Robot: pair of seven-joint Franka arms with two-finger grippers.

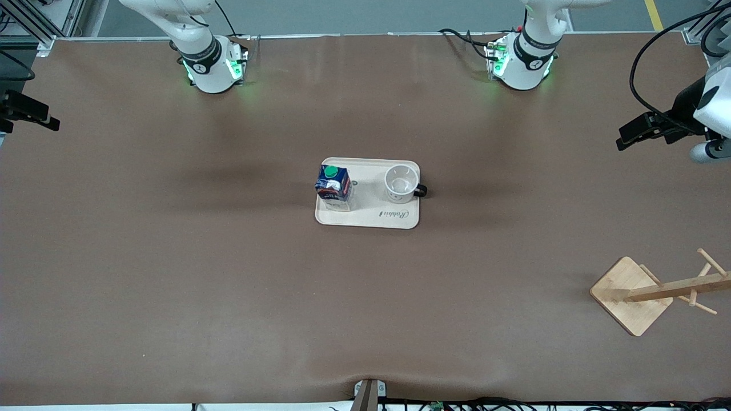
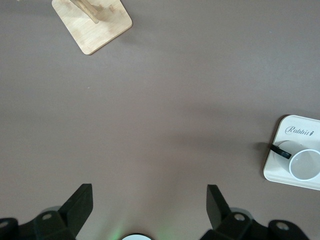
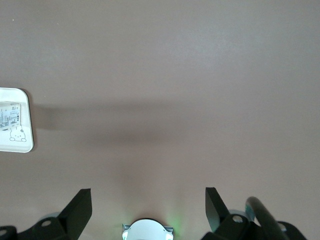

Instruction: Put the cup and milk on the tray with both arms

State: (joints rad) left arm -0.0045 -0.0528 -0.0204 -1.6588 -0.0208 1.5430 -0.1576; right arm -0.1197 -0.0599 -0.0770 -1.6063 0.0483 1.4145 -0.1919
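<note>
The cream tray lies at the table's middle. The dark-blue milk with its green cap stands upright on the tray's end toward the right arm. The white cup stands upright on the end toward the left arm, its black handle over the rim. My left gripper is open and empty, high over the left arm's end of the table; its wrist view shows the cup and a tray corner. My right gripper is open and empty over the right arm's end, with the tray's bear corner in view.
A bamboo mug stand with a square base and pegs stands toward the left arm's end, nearer the front camera than the tray; it also shows in the left wrist view. Brown mat covers the table.
</note>
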